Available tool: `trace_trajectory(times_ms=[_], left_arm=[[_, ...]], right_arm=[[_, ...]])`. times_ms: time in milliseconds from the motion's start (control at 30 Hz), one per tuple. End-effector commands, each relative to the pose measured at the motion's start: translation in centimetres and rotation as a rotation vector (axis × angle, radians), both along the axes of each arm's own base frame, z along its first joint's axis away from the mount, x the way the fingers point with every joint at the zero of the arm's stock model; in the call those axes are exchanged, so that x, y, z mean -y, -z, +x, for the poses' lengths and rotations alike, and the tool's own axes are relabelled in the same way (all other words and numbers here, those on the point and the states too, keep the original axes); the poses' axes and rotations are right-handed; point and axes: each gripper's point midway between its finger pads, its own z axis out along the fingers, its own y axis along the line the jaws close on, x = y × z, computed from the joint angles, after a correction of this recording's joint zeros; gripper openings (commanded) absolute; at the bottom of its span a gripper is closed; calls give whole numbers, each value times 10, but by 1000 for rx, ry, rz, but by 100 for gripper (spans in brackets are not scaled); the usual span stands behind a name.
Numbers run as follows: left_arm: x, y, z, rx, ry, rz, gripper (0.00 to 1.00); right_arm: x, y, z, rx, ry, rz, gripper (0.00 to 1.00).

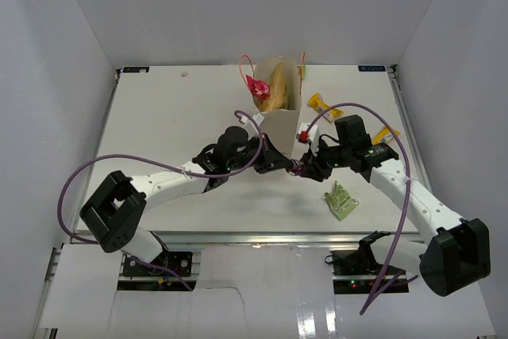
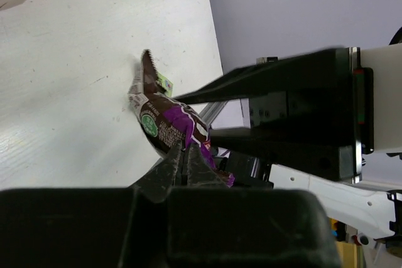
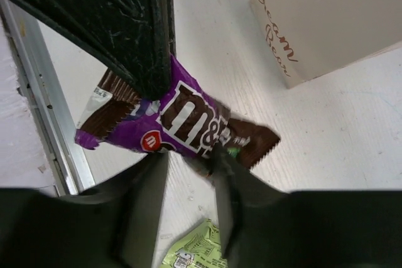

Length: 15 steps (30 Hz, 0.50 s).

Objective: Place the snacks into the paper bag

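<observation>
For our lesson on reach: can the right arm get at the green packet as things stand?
Probably yes: the green packet lies uncovered on the table, close to the open right fingers, with nothing between.

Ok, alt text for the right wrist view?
A purple packet is pinched by the left hand over the table, with the right hand open just under it. A cream bag stands at upper right; a green packet lies at the bottom edge.
</observation>
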Motion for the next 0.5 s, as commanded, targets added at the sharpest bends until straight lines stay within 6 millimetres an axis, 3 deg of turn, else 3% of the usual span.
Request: trace_trajectory(times_ms=[0,33,100,133,233,300,400,467], left_arm=[[-8,-26,-7,93,14,-14,0],[-11,-23,-9,95,21,11,0],[-18,-40,-10,189,36,39,0],[-26,-34,-12,185,36,104,0],[-49,-53,-11,313,29,222,0],[-64,-78,-9,425,16,269,0],[-72,-111,-8,529,6,273,0],[-77,-143,-3,618,-19,272,0]], right_arm=[[-15,-35,-5,50,-101,73,45],[-13,-36,-11,48,-131,64,61],[-11,-53,-7,86,-143,69,68],[-7,-58,-4,112,-148,63,70],[10,-79,4,174,-121,62,72],[22,-86,7,214,-95,51,74],[34,-85,10,238,-58,30,75],[44,-76,14,216,-19,19,75]])
